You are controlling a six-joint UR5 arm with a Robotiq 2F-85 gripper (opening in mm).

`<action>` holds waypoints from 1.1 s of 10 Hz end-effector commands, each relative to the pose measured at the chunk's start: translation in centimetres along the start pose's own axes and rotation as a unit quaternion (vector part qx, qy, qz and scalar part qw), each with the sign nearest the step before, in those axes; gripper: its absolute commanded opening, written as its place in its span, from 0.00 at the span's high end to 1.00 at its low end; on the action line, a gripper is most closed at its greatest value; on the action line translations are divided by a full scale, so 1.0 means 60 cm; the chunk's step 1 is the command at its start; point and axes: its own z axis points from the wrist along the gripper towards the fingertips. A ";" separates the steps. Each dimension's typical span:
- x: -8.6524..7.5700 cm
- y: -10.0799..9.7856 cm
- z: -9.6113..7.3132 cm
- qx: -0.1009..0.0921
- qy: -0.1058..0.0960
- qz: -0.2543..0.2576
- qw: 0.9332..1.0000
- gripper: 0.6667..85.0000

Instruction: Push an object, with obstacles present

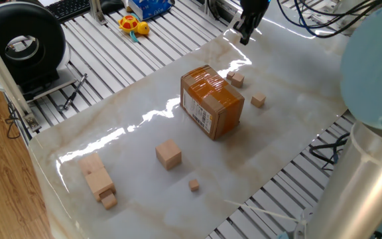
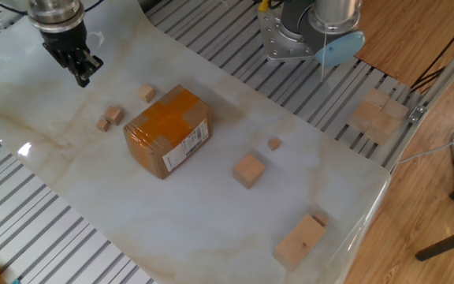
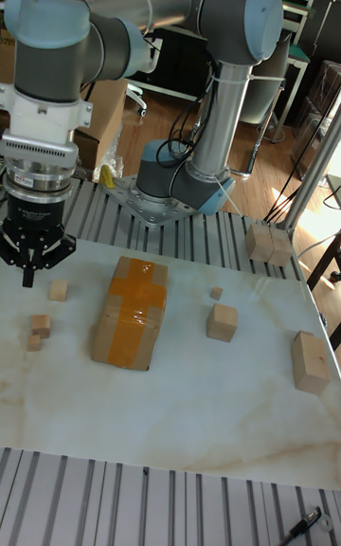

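Observation:
Two near-identical small light-wood cubes lie beside the cardboard box [image 1: 211, 101] [image 2: 168, 130] [image 3: 131, 311]. One cube [image 1: 258, 100] [image 2: 146, 93] [image 3: 59, 290] sits alone. The other cube [image 1: 236, 79] [image 2: 114, 115] [image 3: 40, 323] has a tinier block [image 2: 102, 125] touching it. Which of the two is the object I cannot tell. My gripper [image 1: 244, 34] [image 2: 83, 76] [image 3: 26, 273] hangs low near the table's far corner, fingers together and holding nothing, a short way from both cubes.
A larger wooden cube [image 1: 168, 154] [image 2: 249, 170] and a tiny cube [image 1: 194, 185] [image 2: 274, 143] lie past the box. A stack of blocks [image 1: 98, 178] [image 2: 300, 239] stands near the table's end. More wooden blocks [image 2: 377, 114] rest on the slatted frame.

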 end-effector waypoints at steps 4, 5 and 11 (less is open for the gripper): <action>-0.004 -0.033 0.076 -0.003 -0.018 -0.015 1.000 0.99; 0.002 -0.036 0.076 0.001 -0.011 -0.007 1.000 0.99; -0.014 -0.027 0.141 -0.012 -0.023 0.001 1.000 0.99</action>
